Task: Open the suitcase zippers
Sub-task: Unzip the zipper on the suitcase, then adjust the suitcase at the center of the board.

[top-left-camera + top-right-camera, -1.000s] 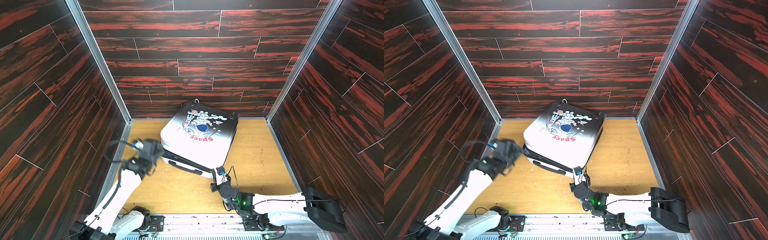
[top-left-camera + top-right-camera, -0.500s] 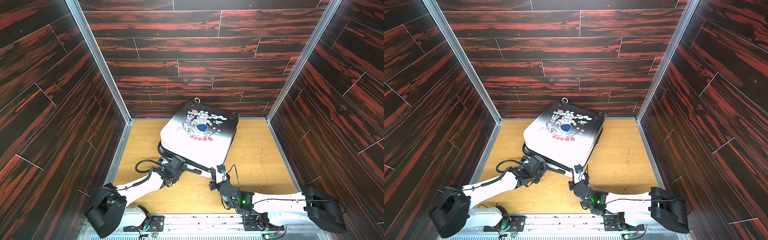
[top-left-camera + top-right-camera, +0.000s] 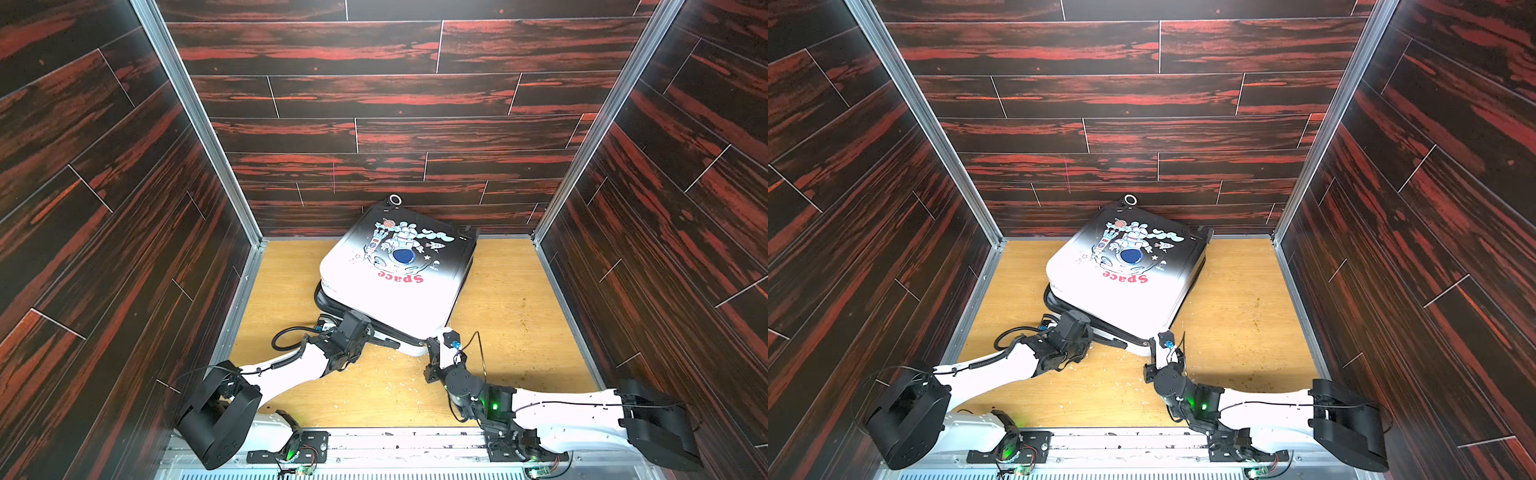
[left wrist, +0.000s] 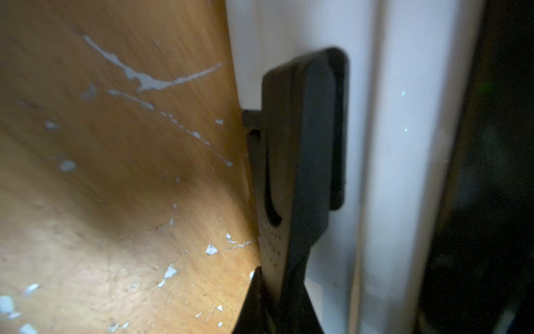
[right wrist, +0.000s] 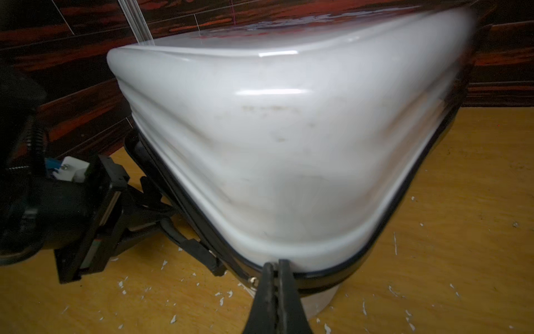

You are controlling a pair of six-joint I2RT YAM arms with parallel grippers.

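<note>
The suitcase (image 3: 395, 299) (image 3: 1121, 295) lies flat on the wooden floor, its astronaut lid up and one corner pointing at me. My left gripper (image 3: 371, 340) (image 3: 1100, 338) (image 4: 274, 289) is low at its near side, shut on the black side handle (image 4: 303, 144). In the right wrist view the left gripper (image 5: 167, 219) pinches that same handle. My right gripper (image 3: 431, 343) (image 3: 1152, 338) (image 5: 276, 264) is shut, its tips against the black zipper track (image 5: 390, 231) at the near corner. A small metal piece (image 5: 253, 280) shows beside the tips. Whether a pull sits between them is hidden.
Dark wood-pattern walls close in the floor (image 3: 519, 332) on three sides. The suitcase's far corner, with a wheel (image 3: 394, 200), sits against the back wall. White flecks litter the floor near both grippers. A metal rail (image 3: 395, 440) carries the arm bases at the front.
My left arm swung down from the suitcase's left side to its near side, and the jaws closed on the handle. The right arm and the suitcase stayed put.
</note>
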